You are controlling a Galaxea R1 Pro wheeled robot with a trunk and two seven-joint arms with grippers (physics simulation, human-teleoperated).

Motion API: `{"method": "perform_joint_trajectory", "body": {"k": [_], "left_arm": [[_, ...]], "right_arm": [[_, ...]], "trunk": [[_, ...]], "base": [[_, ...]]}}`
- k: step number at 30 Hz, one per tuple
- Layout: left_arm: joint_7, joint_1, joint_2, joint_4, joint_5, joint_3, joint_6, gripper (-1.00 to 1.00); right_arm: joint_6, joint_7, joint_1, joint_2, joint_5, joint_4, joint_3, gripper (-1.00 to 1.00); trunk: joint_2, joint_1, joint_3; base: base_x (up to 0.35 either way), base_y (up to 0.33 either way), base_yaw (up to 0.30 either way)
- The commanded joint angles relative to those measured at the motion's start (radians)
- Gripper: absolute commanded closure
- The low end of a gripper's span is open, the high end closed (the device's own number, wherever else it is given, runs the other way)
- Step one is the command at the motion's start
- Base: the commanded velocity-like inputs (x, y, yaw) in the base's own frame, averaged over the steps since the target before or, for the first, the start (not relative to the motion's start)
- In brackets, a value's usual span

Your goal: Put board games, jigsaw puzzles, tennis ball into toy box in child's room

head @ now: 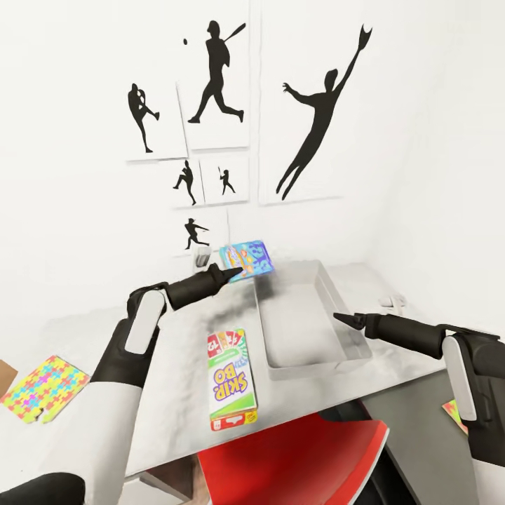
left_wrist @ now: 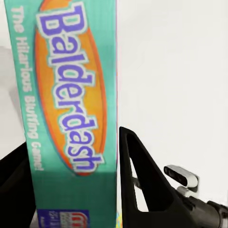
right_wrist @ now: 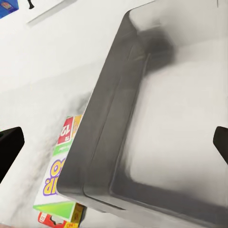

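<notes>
Grey toy box [head: 351,354] sits bare on the table [head: 175,414] while my left gripper [head: 235,268] clamps the blue board game [head: 247,259] above its far corner (right gripper [head: 341,319] spread wide).

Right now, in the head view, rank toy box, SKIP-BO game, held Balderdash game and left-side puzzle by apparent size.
1. toy box
2. SKIP-BO game and puzzle: too alike to rank
3. Balderdash game, in the left gripper, though farther away
</notes>
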Motion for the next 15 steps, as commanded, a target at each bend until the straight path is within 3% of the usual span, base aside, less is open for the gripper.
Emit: {"method": "perform_joint_trajectory", "body": {"k": [1,3,4,8,15], "left_arm": [[0.063,-0.056,-0.011,0.025,0.044,0.0,0.017,1.0],[0.129,-0.109,-0.018,0.058,0.094,-0.001,0.025,1.0],[0.129,-0.109,-0.018,0.058,0.094,-0.001,0.025,1.0],[0.257,-0.205,-0.027,0.152,0.205,-0.005,0.031,1.0],[0.317,-0.255,-0.029,0.225,0.271,-0.005,0.028,1.0]], "right_arm": [[0.006,0.001,-0.001,-0.001,-0.003,0.0,-0.001,-1.0],[0.006,0.001,-0.001,-0.001,-0.003,0.0,-0.001,-1.0],[0.006,0.001,-0.001,-0.001,-0.003,0.0,-0.001,-1.0],[0.006,0.001,0.0,-0.001,-0.003,0.0,-0.001,-1.0],[0.006,-0.002,-0.001,0.005,-0.001,0.0,0.0,-1.0]], "trunk": [[-0.002,0.001,-0.002],[-0.002,0.001,-0.002],[-0.002,0.001,-0.002],[-0.002,0.001,-0.002],[-0.002,0.001,0.0]], "base": [[0.0,0.0,-0.013],[0.0,0.0,-0.01],[0.0,0.0,-0.009],[0.0,0.0,-0.005],[0.0,0.0,-0.116]]}}
